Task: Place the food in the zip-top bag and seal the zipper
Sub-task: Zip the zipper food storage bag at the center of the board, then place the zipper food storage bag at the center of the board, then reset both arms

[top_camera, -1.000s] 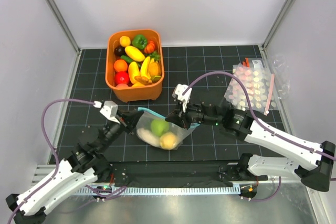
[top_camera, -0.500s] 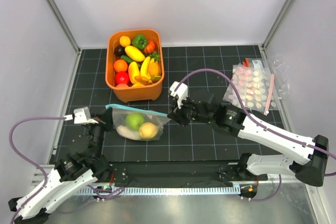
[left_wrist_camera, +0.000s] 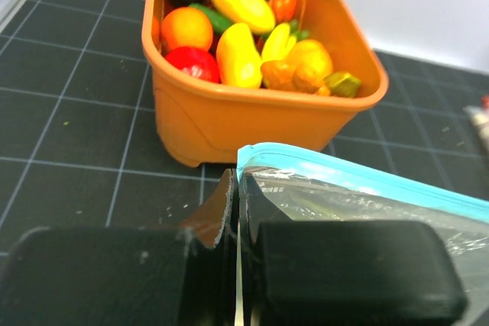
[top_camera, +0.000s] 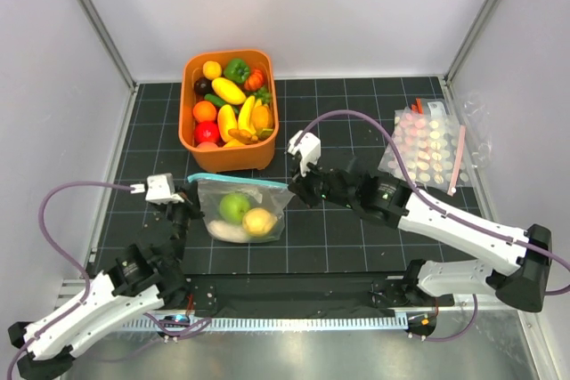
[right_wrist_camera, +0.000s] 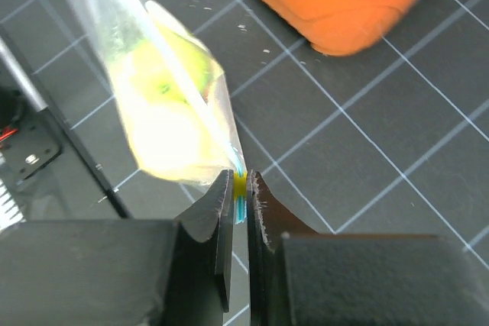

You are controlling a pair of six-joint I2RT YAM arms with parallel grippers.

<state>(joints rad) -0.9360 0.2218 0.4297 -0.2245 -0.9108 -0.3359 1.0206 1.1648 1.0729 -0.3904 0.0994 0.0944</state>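
White walls (top_camera: 356, 6) with slanted metal corner posts close in the workspace on three sides. The floor of it is a black mat (top_camera: 356, 104) ruled with a pale grid and flecked with a few light specks, ending in a bare metal strip at the near edge where the arms are bolted. An orange basket (top_camera: 189, 73) heaped with toy fruit and vegetables sits at the back left of the mat, and crinkled pink-dotted packs (top_camera: 427, 149) lie at the far right. Just in front of the basket, the zip-top bag (top_camera: 214, 198) is held up between the two arms, and I cannot tell whether its bottom touches the mat. Inside are a green apple (top_camera: 234, 207), a yellow lemon (top_camera: 259, 221) and a white radish (top_camera: 227, 232). The teal zipper (top_camera: 236, 181) runs taut along the top edge. The left gripper (left_wrist_camera: 235, 204) is pressed together on its left end, and the right gripper (right_wrist_camera: 239, 188) pinches its right end.
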